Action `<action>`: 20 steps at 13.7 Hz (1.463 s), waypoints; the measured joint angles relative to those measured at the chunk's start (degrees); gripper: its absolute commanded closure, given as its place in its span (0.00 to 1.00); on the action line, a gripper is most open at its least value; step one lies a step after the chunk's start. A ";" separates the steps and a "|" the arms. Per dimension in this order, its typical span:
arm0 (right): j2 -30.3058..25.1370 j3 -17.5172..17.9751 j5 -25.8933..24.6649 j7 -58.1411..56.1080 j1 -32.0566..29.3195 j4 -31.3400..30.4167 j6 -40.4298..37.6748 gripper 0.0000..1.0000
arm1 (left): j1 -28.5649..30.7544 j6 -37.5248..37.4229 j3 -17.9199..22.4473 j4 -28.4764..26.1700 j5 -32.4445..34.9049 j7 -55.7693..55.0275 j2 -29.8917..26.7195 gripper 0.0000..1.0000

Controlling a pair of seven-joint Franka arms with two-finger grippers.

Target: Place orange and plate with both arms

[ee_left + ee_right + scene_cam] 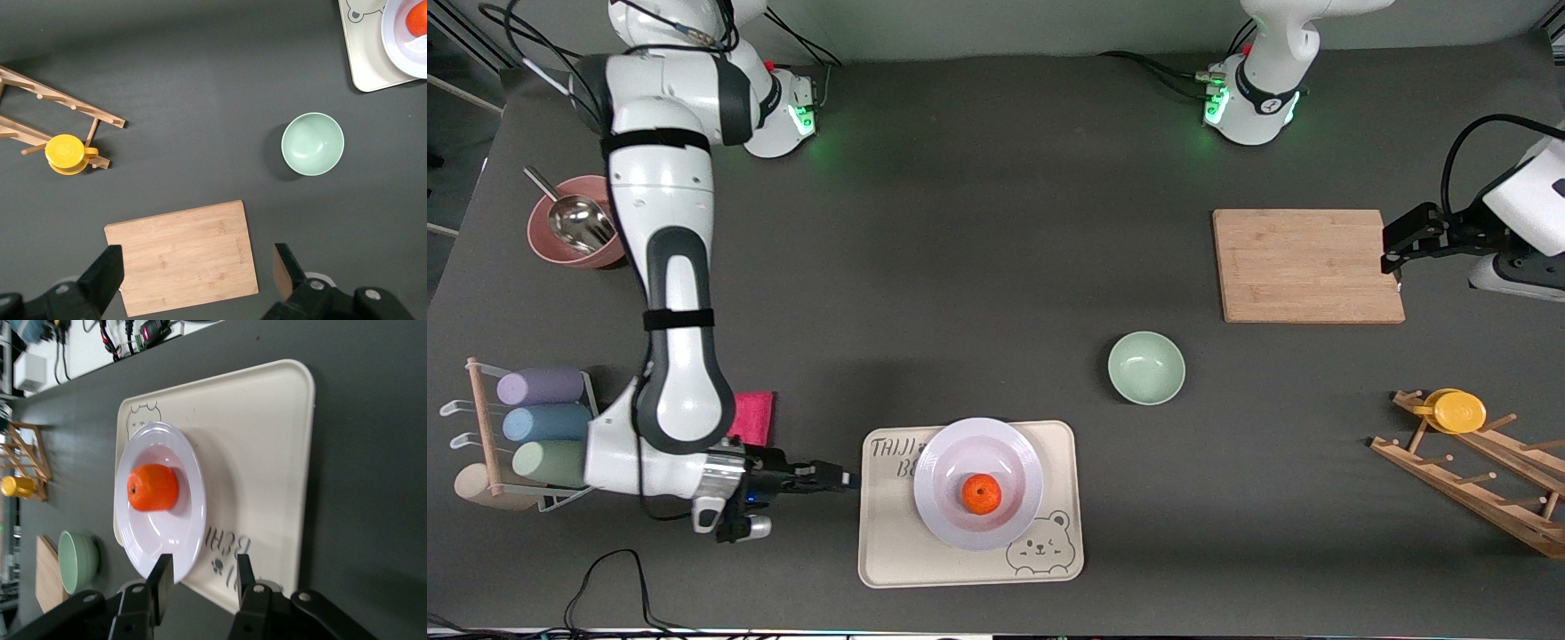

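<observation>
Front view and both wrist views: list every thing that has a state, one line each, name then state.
orange: resting in the plate, not gripped.
plate: flat on the tray, holding the orange.
tray: flat on the table, carrying the plate.
green bowl: upright, empty.
pink bowl: upright, a metal scoop in it.
right gripper: open, empty, at the tray's edge.
left gripper: open, empty, over the cutting board's edge.

A robot lab, staged as a kitchen — two bench-mounted arms with loose cables (605, 578) on a dark table (960, 222), plus cutting board (1307, 265) and bowls.
</observation>
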 measured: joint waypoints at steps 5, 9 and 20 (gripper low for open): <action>-16.09 -0.13 -26.82 0.68 -1.71 -9.13 -5.05 0.00 | 0.00 0.00 0.01 -0.04 0.00 0.00 -0.05 0.00; -30.10 -0.13 -42.68 0.68 -4.40 -15.45 -8.11 0.00 | 0.00 0.00 0.03 -0.07 0.00 -0.05 -0.09 0.00; -53.47 21.00 -63.97 16.73 -20.02 -28.74 -14.00 0.00 | -0.66 -0.11 0.42 -0.10 0.15 -0.16 -0.19 0.00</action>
